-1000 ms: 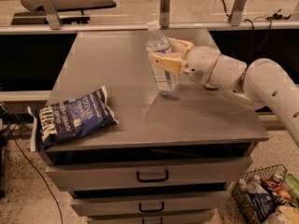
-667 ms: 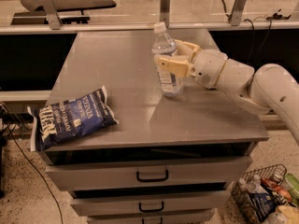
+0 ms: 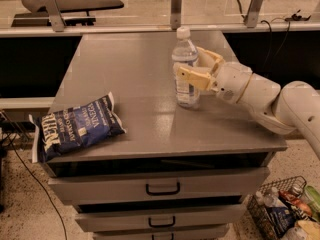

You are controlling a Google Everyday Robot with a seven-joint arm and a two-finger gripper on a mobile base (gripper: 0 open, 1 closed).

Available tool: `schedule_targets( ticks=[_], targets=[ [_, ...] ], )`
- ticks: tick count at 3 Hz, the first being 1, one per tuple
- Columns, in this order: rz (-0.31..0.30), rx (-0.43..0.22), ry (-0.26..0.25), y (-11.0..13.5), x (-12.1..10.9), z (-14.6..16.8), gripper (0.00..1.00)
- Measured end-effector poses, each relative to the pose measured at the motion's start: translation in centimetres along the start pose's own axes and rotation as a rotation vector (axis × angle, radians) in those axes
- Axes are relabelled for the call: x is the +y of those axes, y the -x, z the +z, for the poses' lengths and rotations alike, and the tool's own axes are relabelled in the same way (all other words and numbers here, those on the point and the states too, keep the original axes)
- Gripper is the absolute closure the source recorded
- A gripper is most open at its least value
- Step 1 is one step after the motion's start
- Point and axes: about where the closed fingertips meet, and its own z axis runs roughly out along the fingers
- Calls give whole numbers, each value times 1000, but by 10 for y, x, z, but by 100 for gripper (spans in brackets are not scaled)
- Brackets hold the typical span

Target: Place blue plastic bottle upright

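The blue plastic bottle [image 3: 186,92] stands upright, cap up, well right of the crisp bag [image 3: 75,126], its middle being released by the gripper [image 3: 191,63] reaching from its right.

I count one blue plastic bottle [image 3: 187,98] and one gripper [image 3: 191,63], opening at that bottle from the right. I've also got one dark crisp bag [image 3: 75,129], three drawer handles [image 3: 162,188] and one wire basket [image 3: 260,215].

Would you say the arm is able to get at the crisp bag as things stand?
Probably, once freed: the end effector is opening at the upright bottle mid-table, and only tabletop lies between it and the bag at the front left edge.
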Motion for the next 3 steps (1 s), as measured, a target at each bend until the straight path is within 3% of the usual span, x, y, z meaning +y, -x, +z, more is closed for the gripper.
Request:
schedule_targets(
  ticks=[1,3],
  targets=[
    [3,-4,-20,-7,-1,-13,5],
    [-6,5,-40,-10,-3,-24,0]
  ],
)
